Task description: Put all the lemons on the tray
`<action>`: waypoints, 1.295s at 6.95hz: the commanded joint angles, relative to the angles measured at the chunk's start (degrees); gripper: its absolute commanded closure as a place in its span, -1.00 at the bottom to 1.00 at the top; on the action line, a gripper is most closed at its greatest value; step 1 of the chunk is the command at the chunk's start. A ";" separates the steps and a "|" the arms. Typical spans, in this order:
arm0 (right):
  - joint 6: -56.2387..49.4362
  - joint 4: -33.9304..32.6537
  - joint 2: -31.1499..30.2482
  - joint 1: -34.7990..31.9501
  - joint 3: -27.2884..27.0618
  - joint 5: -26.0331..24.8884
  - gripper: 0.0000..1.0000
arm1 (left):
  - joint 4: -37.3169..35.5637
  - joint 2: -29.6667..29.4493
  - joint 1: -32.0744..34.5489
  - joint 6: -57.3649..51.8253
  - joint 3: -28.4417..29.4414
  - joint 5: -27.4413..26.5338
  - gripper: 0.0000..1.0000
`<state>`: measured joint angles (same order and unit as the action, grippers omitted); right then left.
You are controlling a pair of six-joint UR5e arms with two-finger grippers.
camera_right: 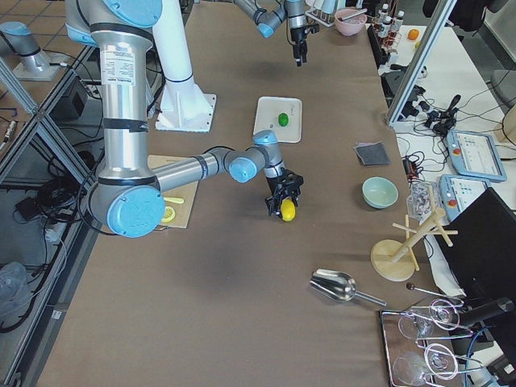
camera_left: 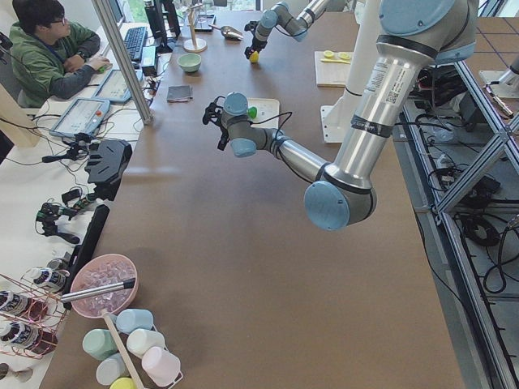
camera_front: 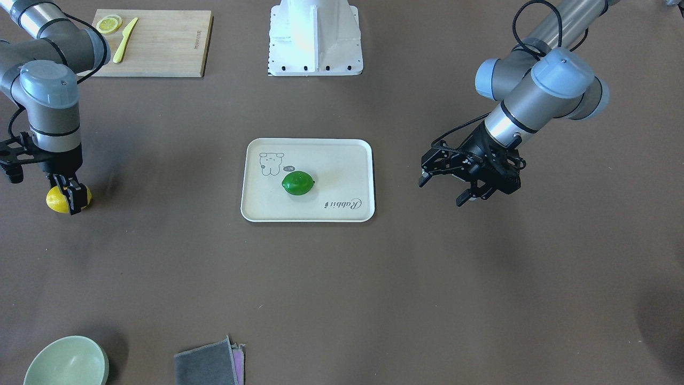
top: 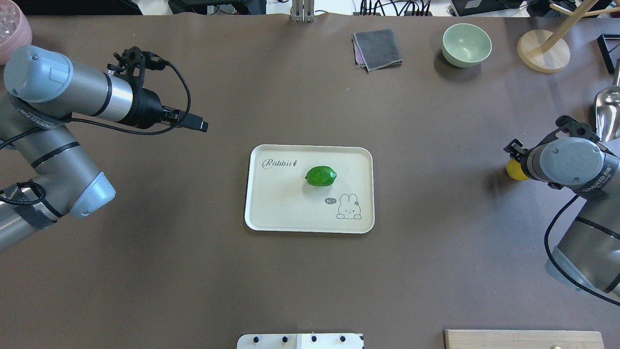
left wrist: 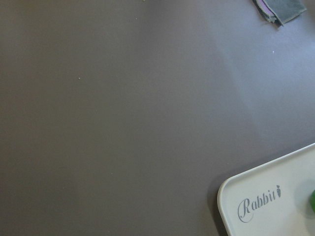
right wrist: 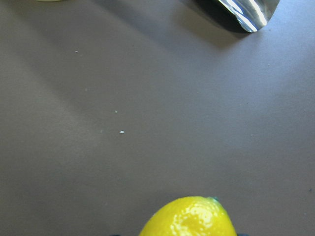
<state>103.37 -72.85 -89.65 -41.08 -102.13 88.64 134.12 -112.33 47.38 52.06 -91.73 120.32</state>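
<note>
The green lemon [camera_front: 297,183] lies in the middle of the cream tray [camera_front: 342,160], which sits at the table's centre; both also show in the overhead view, lemon [top: 320,176] on tray [top: 281,203]. The yellow lemon [camera_front: 57,200] is far out on my right side, at table level. My right gripper [camera_front: 69,197] is shut on it from above; the right wrist view shows the lemon [right wrist: 189,219] between the jaws. My left gripper [camera_front: 470,197] is open and empty, hovering off the tray's side.
A wooden cutting board [camera_front: 160,43] with a lemon slice [camera_front: 108,24] and a yellow knife [camera_front: 125,40] lies near the right arm. A green bowl [camera_front: 67,363], a grey cloth [camera_front: 211,363] and a metal scoop [right wrist: 246,12] sit at the far edge.
</note>
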 commanded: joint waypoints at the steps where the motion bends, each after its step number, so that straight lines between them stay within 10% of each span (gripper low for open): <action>1: -2.27 -0.71 2.88 0.21 -3.15 0.65 1.00 | 0.00 0.00 -0.01 0.06 0.06 0.00 -0.97; 4: -13.27 -10.89 13.33 5.72 -5.44 0.31 1.00 | 0.00 -0.09 -0.01 -0.03 -0.03 0.00 -0.97; 6: -16.43 -11.09 17.99 15.11 -5.45 -12.46 1.00 | 0.09 0.00 -0.01 -0.03 -0.03 0.09 -0.97; 9: -16.44 -15.03 26.17 21.46 -3.96 -15.15 1.00 | 0.09 0.00 -0.01 0.06 -0.03 0.09 -0.97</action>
<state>87.00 -86.13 -66.75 -22.16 -106.81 75.40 134.21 -112.33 47.37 52.11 -91.76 120.41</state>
